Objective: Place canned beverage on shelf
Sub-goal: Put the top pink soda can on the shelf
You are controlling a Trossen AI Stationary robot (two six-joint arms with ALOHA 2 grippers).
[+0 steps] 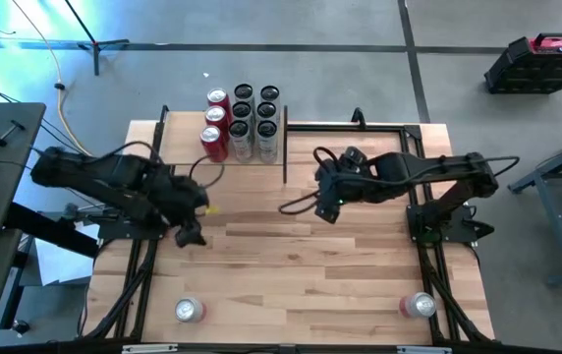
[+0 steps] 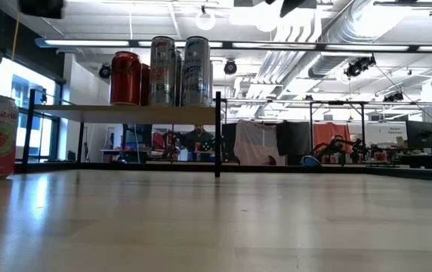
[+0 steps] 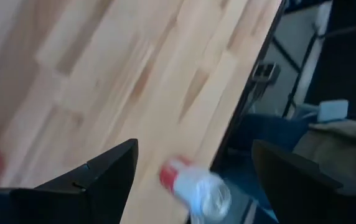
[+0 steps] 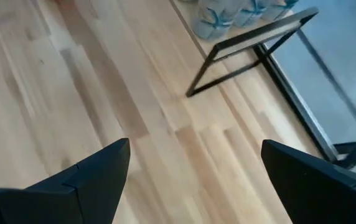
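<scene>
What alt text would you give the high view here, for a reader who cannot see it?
Two dark arms hover over a wooden table, left claw and right claw both open and empty. Nine cans crowd a small shelf at the far edge; two loose cans, one left and one right, stand near the front.

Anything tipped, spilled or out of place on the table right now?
Nothing stands out. The cans on the shelf stand upright in neat rows. Two cans remain upright near the table's front edge, one front-left and one front-right. No spill shows. Left gripper and right gripper are open and empty.
</scene>
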